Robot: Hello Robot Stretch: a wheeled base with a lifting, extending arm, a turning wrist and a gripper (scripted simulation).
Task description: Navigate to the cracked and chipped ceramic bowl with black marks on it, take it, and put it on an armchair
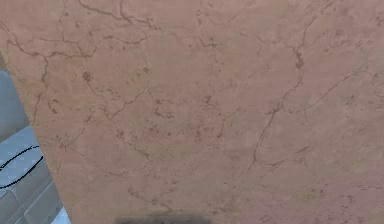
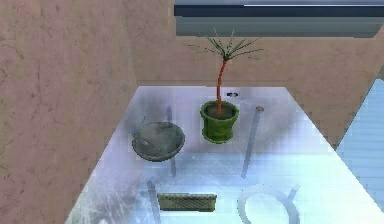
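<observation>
The grey bowl point(image 2: 158, 141) sits on the glossy table point(image 2: 300, 140), near the potted plant point(image 2: 219, 118) (tall, thin stem) — a careless reach could tip it. The marble wall point(image 1: 200, 100) stands close ahead, so driving on risks a bump. The gripper's state I cannot tell.

No text, labels, numbers or signs are reading legibly in either view. A dark speck point(image 2: 232, 95) is sitting on the table point(image 2: 290, 125), upper middle of the arm side view, and it's too small to tell whether it's print.
</observation>
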